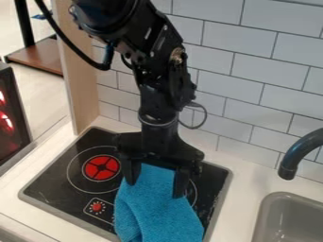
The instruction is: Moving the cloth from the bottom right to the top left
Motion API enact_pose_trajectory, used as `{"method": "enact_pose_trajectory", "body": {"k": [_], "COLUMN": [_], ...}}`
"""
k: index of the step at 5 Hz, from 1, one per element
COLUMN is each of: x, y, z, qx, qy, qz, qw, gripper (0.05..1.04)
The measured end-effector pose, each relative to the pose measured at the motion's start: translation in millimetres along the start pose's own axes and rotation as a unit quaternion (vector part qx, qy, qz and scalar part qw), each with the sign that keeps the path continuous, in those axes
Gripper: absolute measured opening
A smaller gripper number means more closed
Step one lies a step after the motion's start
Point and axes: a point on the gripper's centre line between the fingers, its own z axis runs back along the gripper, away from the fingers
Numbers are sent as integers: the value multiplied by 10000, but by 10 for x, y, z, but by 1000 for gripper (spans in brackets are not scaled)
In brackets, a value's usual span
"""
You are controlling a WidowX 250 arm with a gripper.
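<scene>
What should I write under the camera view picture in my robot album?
A black gripper, fingers apart, at a blue cloth on the toy stove.

Toy kitchen, printed stove top [55, 178], grey sink [291, 215], black faucet [301, 152]

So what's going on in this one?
A black robot arm hangs over a toy stove, its gripper down at the upper end of a blue cloth, fingers apart with the fabric between them. The cloth lies over the stove's lower right part, so it isn't at the top left yet. Whether the gripper has any hold on it, I can't tell.
</scene>
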Motion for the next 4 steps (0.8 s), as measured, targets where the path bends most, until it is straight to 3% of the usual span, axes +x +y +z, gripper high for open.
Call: {"method": "enact_pose_trajectory", "body": {"k": [4], "x": [-139], "y": [-357], "z": [-256], "qx": [226], "qy": [295], "qz": [-139], "qw": [9992], "gripper": [999]}}
